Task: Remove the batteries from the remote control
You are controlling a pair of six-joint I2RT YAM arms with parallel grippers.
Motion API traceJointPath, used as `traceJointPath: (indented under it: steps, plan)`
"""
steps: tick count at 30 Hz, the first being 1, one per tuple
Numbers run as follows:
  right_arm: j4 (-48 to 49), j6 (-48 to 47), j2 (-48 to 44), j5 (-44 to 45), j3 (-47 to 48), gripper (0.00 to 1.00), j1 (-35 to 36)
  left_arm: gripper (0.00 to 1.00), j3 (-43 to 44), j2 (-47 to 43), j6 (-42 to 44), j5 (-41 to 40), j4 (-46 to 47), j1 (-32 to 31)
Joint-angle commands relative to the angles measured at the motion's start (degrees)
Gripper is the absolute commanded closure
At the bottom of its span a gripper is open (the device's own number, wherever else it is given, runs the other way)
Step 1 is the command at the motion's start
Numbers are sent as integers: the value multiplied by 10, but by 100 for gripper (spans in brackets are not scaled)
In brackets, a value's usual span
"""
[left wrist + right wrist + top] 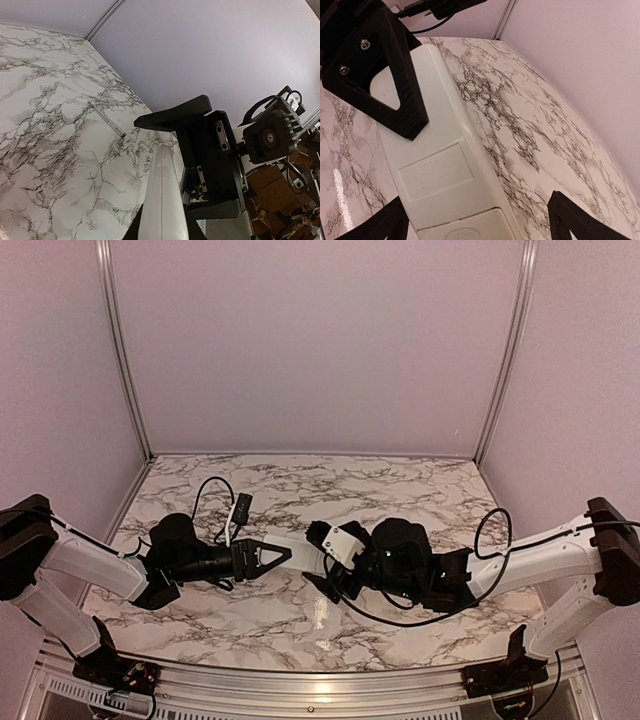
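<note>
left pincer [283, 554]: clamped on remote control [437, 150]
right pincer [470, 222]: wide open, straddling it
next: push battery cover [462, 231] off squarely

Smooth white plastic remote control [440, 160], glossy marble-patterned table [280, 615]

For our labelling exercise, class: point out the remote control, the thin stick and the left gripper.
remote control [440, 170]: right wrist view, its white back face.
thin stick [106, 119]: left wrist view, mid-shaft.
left gripper [283, 556]: top view, between fingertips.

Marble tabletop [400, 490], lilac walls [320, 340], aluminium posts [122, 350]
</note>
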Motion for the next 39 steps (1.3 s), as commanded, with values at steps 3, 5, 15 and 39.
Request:
traceJointPath:
  steps: [3, 5, 15, 39]
  plan:
    - [1, 156, -40, -67, 24, 2, -68, 100, -9, -7, 20, -14, -7, -5]
    - [9, 188, -54, -124, 17, 2, -86, 100, -11, -4, 18, -20, -1, -5]
    - [67, 289, -76, -298, -9, 5, -141, 100, -21, -5, 14, -55, 4, -5]
    - [4, 417, 53, -357, 64, 22, -145, 100, -76, -38, -45, -140, 54, -4]
